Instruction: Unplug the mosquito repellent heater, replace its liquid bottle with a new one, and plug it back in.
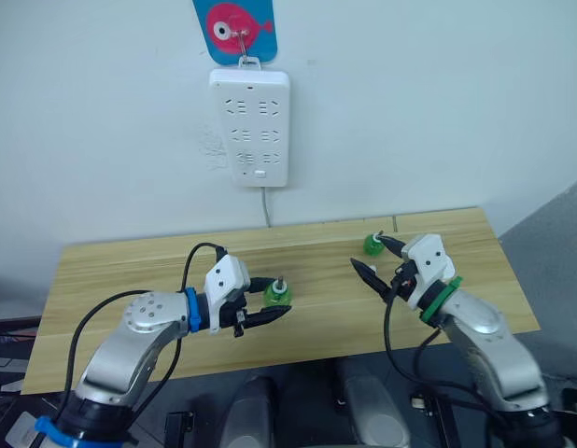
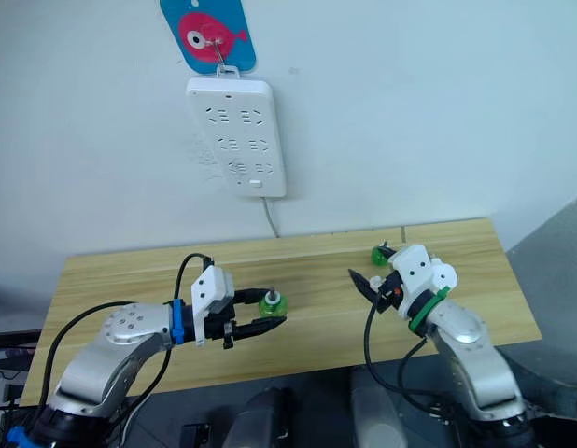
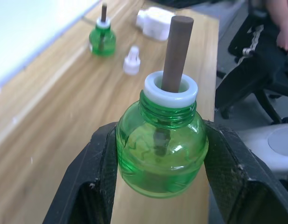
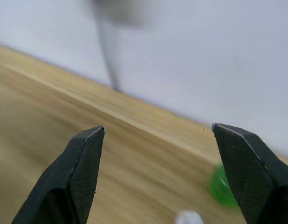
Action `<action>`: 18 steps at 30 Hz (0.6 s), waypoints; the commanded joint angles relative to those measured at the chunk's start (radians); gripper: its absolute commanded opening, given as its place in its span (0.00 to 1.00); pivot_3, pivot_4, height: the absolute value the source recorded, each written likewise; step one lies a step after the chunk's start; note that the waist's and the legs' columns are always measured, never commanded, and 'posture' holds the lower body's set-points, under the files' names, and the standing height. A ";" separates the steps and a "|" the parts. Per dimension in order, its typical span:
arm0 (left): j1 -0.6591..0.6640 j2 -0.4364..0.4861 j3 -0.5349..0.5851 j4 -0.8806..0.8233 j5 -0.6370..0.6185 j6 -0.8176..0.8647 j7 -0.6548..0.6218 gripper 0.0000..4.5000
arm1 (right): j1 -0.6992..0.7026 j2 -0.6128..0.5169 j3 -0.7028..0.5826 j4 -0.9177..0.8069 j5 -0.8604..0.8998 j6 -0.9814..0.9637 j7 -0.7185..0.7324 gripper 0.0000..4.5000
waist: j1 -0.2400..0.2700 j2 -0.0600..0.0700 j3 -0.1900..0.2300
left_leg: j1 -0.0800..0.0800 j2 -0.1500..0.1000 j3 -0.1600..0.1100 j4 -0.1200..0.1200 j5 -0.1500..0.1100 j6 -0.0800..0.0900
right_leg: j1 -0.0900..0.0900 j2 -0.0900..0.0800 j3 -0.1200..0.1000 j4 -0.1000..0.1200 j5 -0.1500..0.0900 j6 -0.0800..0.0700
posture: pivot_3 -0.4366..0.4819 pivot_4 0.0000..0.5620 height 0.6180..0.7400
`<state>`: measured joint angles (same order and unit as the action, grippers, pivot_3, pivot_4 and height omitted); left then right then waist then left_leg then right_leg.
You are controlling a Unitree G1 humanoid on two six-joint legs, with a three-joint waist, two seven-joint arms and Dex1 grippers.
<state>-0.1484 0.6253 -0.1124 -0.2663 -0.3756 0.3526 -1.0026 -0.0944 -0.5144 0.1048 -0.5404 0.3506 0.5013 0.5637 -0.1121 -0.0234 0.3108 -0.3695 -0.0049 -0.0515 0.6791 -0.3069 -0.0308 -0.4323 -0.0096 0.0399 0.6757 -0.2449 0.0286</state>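
Two pincers over wooden table [image 1: 130, 257]: left [image 1: 270, 302] grips a green bottle [image 1: 276, 294]; right [image 1: 379, 261] spread wide.

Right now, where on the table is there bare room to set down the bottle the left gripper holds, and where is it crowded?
The left gripper is shut on the green bottle. Bare wood lies along the table beyond and left of it, and in the middle strip between the two grippers. It is crowded by the right gripper: the other green bottle, a small white cap and the white heater sit close together.
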 commanded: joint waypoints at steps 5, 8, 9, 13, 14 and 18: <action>-0.162 -0.098 -0.067 0.071 -0.004 -0.105 -0.076 0.50 | -0.236 -0.045 0.007 -0.140 0.276 0.308 0.093 0.86 | -0.004 -0.004 -0.004 | -0.001 0.000 0.000 0.001 0.000 0.000 | 0.000 0.001 -0.001 0.000 0.001 0.000 | 0.23 0.44 0.92; -0.197 -0.134 -0.078 0.095 -0.003 -0.122 -0.077 0.50 | -0.272 -0.043 0.013 -0.128 0.295 0.339 0.091 0.86 | -0.003 -0.006 -0.008 | -0.006 0.000 -0.002 0.001 0.000 0.000 | -0.005 0.000 -0.002 0.001 0.003 -0.004 | 0.23 0.40 0.92; -0.204 -0.142 -0.080 0.102 -0.001 -0.127 -0.078 0.50 | -0.278 -0.045 0.016 -0.124 0.295 0.343 0.094 0.86 | -0.002 -0.006 -0.009 | -0.010 0.000 -0.002 0.002 0.000 0.000 | -0.009 0.000 -0.003 0.001 0.004 -0.004 | 0.22 0.40 0.92; -0.218 -0.162 -0.085 0.121 0.008 -0.151 -0.082 0.50 | -0.285 -0.062 0.023 -0.126 0.295 0.354 0.107 0.86 | -0.002 -0.006 -0.010 | -0.015 -0.001 -0.002 0.003 0.000 0.000 | -0.013 -0.004 -0.004 0.002 0.005 -0.004 | 0.23 0.37 0.92; -0.220 -0.165 -0.087 0.126 0.011 -0.161 -0.086 0.50 | -0.287 -0.064 0.026 -0.128 0.292 0.354 0.108 0.86 | -0.002 -0.006 -0.011 | -0.015 -0.002 -0.002 0.003 0.000 0.000 | -0.013 -0.005 -0.004 0.002 0.005 -0.004 | 0.23 0.37 0.92; -0.228 -0.171 -0.091 0.147 0.018 -0.190 -0.099 0.50 | -0.296 -0.074 0.049 -0.119 0.266 0.337 0.109 0.86 | -0.002 -0.006 -0.015 | -0.015 -0.002 -0.002 0.003 0.000 0.000 | -0.013 -0.005 -0.005 0.002 0.005 -0.004 | 0.23 0.35 0.92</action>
<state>-0.3653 0.4634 -0.1925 -0.1040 -0.3540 0.1927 -1.0867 -0.3778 -0.5790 0.1486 -0.6355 0.6196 0.8586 0.6578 -0.1145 -0.0296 0.2955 -0.3841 -0.0069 -0.0535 0.6824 -0.3066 -0.0306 -0.4450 -0.0143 0.0350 0.6782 -0.2402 0.0249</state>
